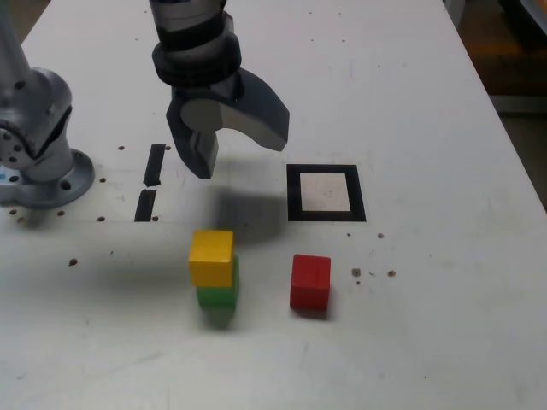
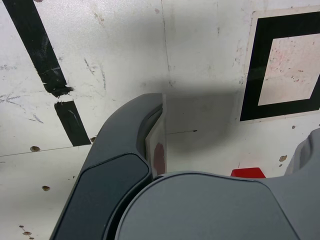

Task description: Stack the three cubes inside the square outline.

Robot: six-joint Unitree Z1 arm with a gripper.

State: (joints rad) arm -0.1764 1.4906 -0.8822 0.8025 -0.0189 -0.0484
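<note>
The yellow cube (image 1: 211, 255) sits on top of the green cube (image 1: 218, 295) near the front of the table, a little left of centre in the exterior view. To their right the red cube (image 1: 309, 282) stands alone on the table, and only its top edge (image 2: 247, 172) shows in the wrist view. Behind the red cube lies the square outline (image 1: 325, 192) (image 2: 252, 70), with nothing inside it. My gripper (image 1: 239, 154) (image 2: 230, 145) hangs open and empty above the table, behind the yellow-green pair and left of the outline.
Two short black bar marks (image 1: 155, 162) (image 1: 145, 205) lie to the exterior view's left of the gripper. The arm's grey base (image 1: 38, 162) stands at the far left. Small brown specks (image 1: 356, 272) dot the white table. The table's right edge (image 1: 513, 145) runs far to the right of the outline.
</note>
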